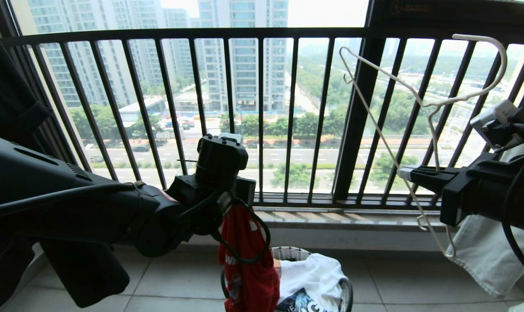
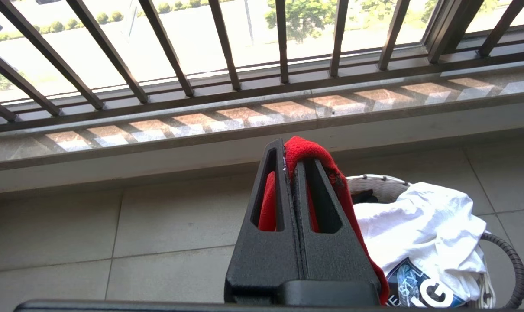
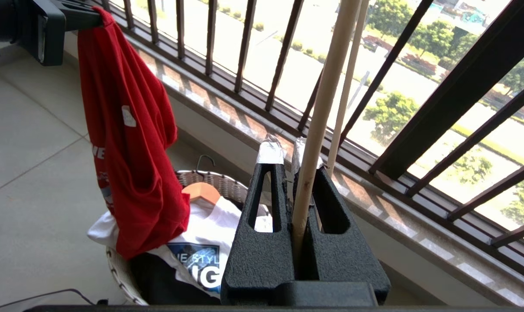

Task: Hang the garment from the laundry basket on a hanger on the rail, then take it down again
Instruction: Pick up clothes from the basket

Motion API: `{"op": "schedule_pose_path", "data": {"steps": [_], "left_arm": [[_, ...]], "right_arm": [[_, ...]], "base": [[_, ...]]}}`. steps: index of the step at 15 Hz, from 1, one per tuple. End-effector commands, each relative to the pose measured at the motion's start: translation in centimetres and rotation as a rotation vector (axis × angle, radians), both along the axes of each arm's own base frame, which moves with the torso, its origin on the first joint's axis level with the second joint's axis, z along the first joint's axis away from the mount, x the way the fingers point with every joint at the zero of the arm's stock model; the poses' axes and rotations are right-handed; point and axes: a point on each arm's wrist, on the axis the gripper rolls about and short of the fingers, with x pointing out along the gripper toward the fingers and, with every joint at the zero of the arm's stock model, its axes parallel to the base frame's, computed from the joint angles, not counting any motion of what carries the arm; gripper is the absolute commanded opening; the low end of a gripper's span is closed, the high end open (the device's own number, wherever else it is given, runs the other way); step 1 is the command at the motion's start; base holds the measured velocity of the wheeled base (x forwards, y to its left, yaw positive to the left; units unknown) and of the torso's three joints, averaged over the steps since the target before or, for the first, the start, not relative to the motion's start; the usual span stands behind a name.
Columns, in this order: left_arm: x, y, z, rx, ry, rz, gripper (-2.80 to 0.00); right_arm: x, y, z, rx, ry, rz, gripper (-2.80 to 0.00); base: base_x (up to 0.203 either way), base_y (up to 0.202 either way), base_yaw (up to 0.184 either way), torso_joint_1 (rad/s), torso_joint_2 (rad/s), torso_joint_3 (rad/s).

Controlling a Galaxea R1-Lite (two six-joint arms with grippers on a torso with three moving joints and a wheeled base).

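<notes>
Left hand is pinched on a fold of the red garment, which hangs straight down with its lower end at the near rim of the laundry basket on the floor. Right hand is clamped on the cream hanger, held tilted steeply onto its side well to the right, hook topmost. My read: the shirt's long axis runs vertical, the hanger lies to its right, so the two hands must converge to thread the hanger in.
</notes>
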Motion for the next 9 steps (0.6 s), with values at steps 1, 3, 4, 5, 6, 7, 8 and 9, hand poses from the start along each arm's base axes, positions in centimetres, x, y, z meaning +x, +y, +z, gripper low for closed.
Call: {"op": "schedule_pose_path", "data": {"steps": [1, 3, 4, 5, 6, 7, 8, 9], "left_arm": [[0.1, 0.0, -0.2, 0.000, 0.001, 0.007, -2.80], [-0.1, 0.2, -0.5, -0.019, 0.016, 0.018, -2.80], [-0.2, 0.2, -0.6, -0.018, 0.020, 0.019, -2.80], [0.0, 0.5, -0.6, -0.019, 0.020, 0.026, -2.80], [0.1, 0.9, -0.5, -0.020, 0.018, 0.035, -2.80], [0.1, 1.0, -0.1, -0.026, 0.011, 0.035, -2.80], [-0.1, 1.2, 0.4, -0.037, 0.000, 0.031, -2.80], [-0.3, 1.4, 1.3, -0.052, -0.020, 0.022, -2.80]], "right_arm": [[0.2, 0.1, -0.2, -0.003, 0.005, 0.002, -2.80], [0.3, 0.1, -0.3, -0.005, 0.012, 0.002, -2.80], [0.5, 0.2, -0.5, -0.008, 0.019, 0.002, -2.80], [0.6, 0.2, -0.7, -0.012, 0.027, 0.002, -2.80], [0.7, 0.2, -0.9, -0.018, 0.037, 0.001, -2.80], [0.7, 0.2, -1.0, -0.024, 0.047, 0.002, -2.80], [0.5, 0.2, -1.2, -0.037, 0.063, 0.004, -2.80], [0.2, 0.1, -1.7, -0.071, 0.097, 0.009, -2.80]], "base": [[0.000, 0.000, 0.000, 0.002, 0.00, 0.198], [0.000, 0.000, 0.000, 0.002, 0.00, 0.131], [0.000, 0.000, 0.000, 0.002, 0.00, 0.055], [0.000, 0.000, 0.000, 0.007, 0.00, 0.031], [0.000, 0.000, 0.000, 0.000, 0.00, 0.000], [0.000, 0.000, 0.000, 0.000, 0.00, 0.000], [0.000, 0.000, 0.000, 0.000, 0.00, 0.000], [0.000, 0.000, 0.000, 0.000, 0.00, 0.000]]}}
